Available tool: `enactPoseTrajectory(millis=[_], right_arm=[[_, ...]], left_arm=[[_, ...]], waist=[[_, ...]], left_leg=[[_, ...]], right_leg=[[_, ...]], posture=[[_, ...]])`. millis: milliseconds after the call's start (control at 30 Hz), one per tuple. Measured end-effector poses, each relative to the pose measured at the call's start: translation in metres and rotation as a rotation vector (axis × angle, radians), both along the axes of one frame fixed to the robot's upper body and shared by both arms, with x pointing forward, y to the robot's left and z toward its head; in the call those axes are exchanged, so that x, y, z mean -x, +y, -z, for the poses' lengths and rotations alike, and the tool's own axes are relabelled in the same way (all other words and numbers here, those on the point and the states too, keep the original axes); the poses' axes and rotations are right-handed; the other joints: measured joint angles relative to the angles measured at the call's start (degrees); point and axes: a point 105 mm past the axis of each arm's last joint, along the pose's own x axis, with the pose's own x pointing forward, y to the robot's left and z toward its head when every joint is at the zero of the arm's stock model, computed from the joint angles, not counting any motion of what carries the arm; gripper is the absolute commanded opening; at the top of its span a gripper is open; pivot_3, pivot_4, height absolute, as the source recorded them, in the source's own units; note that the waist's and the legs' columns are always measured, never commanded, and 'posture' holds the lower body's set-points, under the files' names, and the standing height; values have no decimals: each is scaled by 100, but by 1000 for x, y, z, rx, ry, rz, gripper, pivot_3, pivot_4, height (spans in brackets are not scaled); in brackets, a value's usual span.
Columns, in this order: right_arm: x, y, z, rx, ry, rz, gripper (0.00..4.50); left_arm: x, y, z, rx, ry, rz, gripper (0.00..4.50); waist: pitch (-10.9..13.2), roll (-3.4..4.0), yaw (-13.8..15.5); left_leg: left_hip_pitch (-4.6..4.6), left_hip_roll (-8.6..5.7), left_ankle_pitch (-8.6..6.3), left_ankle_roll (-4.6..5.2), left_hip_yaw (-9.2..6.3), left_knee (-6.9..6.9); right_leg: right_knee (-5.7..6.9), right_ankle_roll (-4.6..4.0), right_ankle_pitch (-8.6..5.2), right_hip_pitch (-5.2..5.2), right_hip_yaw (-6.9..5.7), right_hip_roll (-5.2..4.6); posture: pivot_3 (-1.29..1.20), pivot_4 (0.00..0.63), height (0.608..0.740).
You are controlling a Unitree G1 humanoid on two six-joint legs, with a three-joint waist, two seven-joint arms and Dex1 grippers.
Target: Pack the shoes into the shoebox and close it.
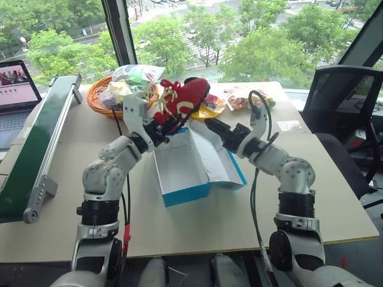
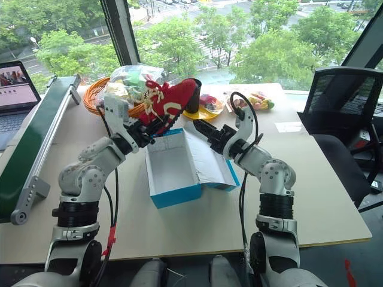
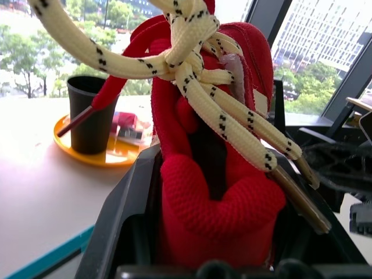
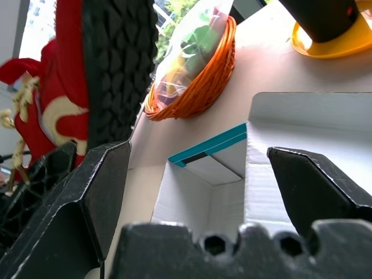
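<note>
Left gripper [image 1: 160, 128] clamped on the bright red shoe with cream-yellow laces and dark sole [image 1: 182, 98], held in the air at upper centre of frame, above the far end of the open turquoise-blue cardboard shoebox with white interior [image 1: 179, 170] at table centre. Right gripper [image 1: 209, 124] just right of the shoe, jaws spread wide, holding nothing.

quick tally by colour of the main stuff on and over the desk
red: 1 shoe
blue: 1 shoebox
orange: 1 basket
black: 1 cup
yellow: 1 plate
green: 1 rail
total: 6
</note>
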Motion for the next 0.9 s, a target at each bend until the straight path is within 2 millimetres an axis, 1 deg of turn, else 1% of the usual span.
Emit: enactPoseTrajectory(millis=[67,133,233,300,433,667,800,900], right_arm=[[-1,-1,-6,-15,-20,2,4500],[1,-3,-22,-63,-67,-13,4500],[7,1,-40,-93,-129,-42,4500],[10,4,-44,-100,-143,-55,4500],[11,15,-40,-96,-120,-87,4500],[6,20,-29,-91,-75,-81,4500],[5,21,-28,-98,-72,-76,4500],[1,24,-18,-64,-34,-74,4500]], left_arm=[[3,-3,8,-8,21,12,1922],[5,-8,13,-3,36,26,1922],[4,-10,13,3,36,25,1922],[5,-13,13,14,40,30,1922],[7,-25,14,33,43,59,1922],[7,-32,19,28,81,57,1922],[9,-32,17,20,80,50,1922],[17,-43,7,20,37,93,1922]], waist=[[1,1,8],[1,1,25],[1,1,39],[1,1,40],[1,1,44],[1,1,43],[1,1,51],[1,2,61]], left_leg=[[-2,-1,0,0,0,0],[-4,-1,0,0,0,0],[-3,-1,0,0,-1,0],[-3,-1,0,0,-1,0],[-2,-1,0,0,0,0],[-3,-1,0,0,0,0],[-3,-1,0,0,0,0],[-4,-2,0,0,0,0]], right_leg=[[-4,0,0,1,0,-2],[-5,0,0,1,0,-2],[-4,0,0,2,-1,-1],[-6,0,0,2,-1,-2],[-5,0,0,2,-1,-1],[-5,0,0,1,0,-1],[-6,0,0,2,0,-2],[-8,0,0,2,-1,-3]], posture=[[0,150,740],[0,150,740],[0,150,740],[0,150,740],[0,150,740],[0,150,740],[0,150,740],[0,150,740]])
